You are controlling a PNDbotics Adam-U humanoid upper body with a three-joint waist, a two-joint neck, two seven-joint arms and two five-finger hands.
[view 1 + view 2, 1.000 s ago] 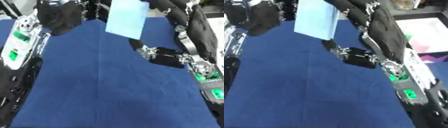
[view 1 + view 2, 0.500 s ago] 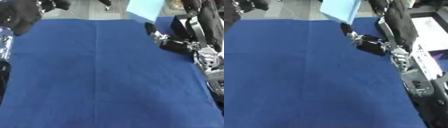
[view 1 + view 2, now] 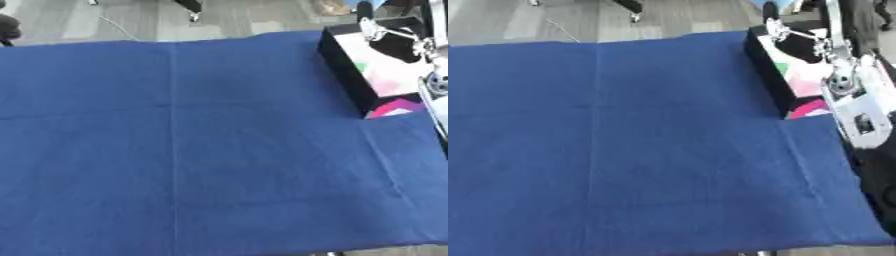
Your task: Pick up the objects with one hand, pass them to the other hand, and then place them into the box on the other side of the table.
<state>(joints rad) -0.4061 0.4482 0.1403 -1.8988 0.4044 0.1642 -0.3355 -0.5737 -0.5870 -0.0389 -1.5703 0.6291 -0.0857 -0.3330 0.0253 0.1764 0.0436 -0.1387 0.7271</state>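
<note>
Most of both views is being taken up by a blue cloth (image 3: 192, 150) covering the desk (image 3: 411, 250), creased in straight fold lines; grey floor (image 3: 131, 20) is showing beyond its far edge; a black-walled box (image 3: 346, 75) is sitting at the right, patterned in white, pink and magenta; the right arm (image 3: 850, 100) is reaching over it, showing far more fully in the right eye view; its hand (image 3: 785, 32) is blurring, so whether the fingers are holding anything cannot be told; a pale blue scrap (image 3: 763, 3) is showing at the top edge.
</note>
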